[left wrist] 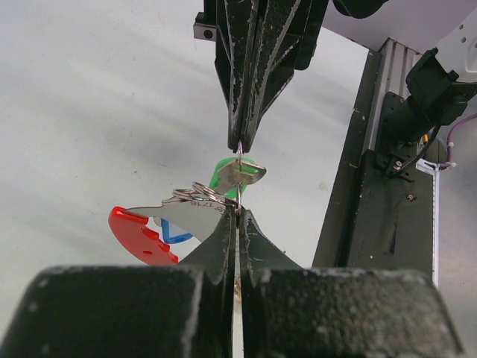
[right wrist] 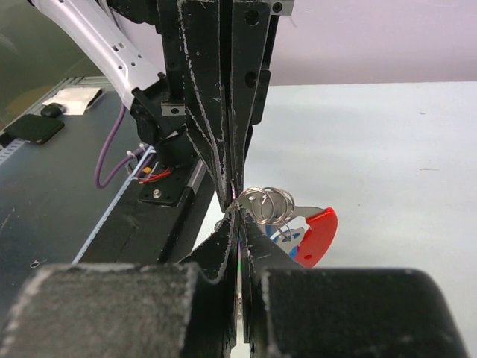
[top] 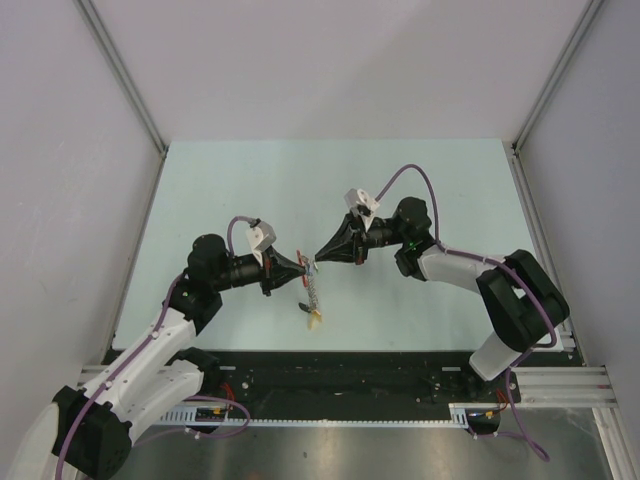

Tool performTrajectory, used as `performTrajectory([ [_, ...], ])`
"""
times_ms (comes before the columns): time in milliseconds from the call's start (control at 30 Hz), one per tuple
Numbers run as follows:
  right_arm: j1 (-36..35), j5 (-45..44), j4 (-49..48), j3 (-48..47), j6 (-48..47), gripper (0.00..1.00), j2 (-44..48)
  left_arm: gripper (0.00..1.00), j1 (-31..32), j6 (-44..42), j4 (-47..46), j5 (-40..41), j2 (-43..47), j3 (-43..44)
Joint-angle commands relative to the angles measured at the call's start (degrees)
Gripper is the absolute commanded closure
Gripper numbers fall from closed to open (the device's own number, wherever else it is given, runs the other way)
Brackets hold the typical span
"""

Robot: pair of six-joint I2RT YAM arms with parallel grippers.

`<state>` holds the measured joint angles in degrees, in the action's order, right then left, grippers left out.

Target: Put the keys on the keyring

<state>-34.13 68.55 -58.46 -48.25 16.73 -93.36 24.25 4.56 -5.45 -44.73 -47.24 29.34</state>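
1. Silvery-grey metal keyring, long and thin, is held above the pale green table near its middle, between the tips of the two black arms. Its lower end, with a small yellow tag, points to the near edge. I cannot tell if this end touches the table.
2. The left gripper has both fingers pressed together on the thin wire of the keyring, and no gap shows between them.
3. The right gripper comes from the far right and meets the left one almost tip to tip. Its fingers are also together, and they pinch a thin loop of the same wire at their very end.
4. The round wire coils of the keyring sit just beside the left fingertips.
5. A tiny green key, metal with a plastic head, is between the two gripper tips and touches the wire. I cannot tell if it is already threaded on.
6. A tiny blue key with a plastic head is lower. It is partly hidden behind a flat silver blade and touches the red plastic head of the key with that blade.
7. A black rail runs along the near edge of the table, where the arm bases stand.
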Motion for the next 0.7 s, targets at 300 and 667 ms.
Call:
performTrajectory([
  [300, -0.59, -0.35, 2.73, -1.94, -3.90, 1.00, 2.22, 1.00, 0.18, 0.72, -3.51, -1.32, 0.84, 0.01],
  [667, -0.94, -0.35, 1.50, -2.02, -3.20, 1.00, 1.60, 1.00, 0.18, 0.72, -3.60, -1.59, 0.92, 0.01],
])
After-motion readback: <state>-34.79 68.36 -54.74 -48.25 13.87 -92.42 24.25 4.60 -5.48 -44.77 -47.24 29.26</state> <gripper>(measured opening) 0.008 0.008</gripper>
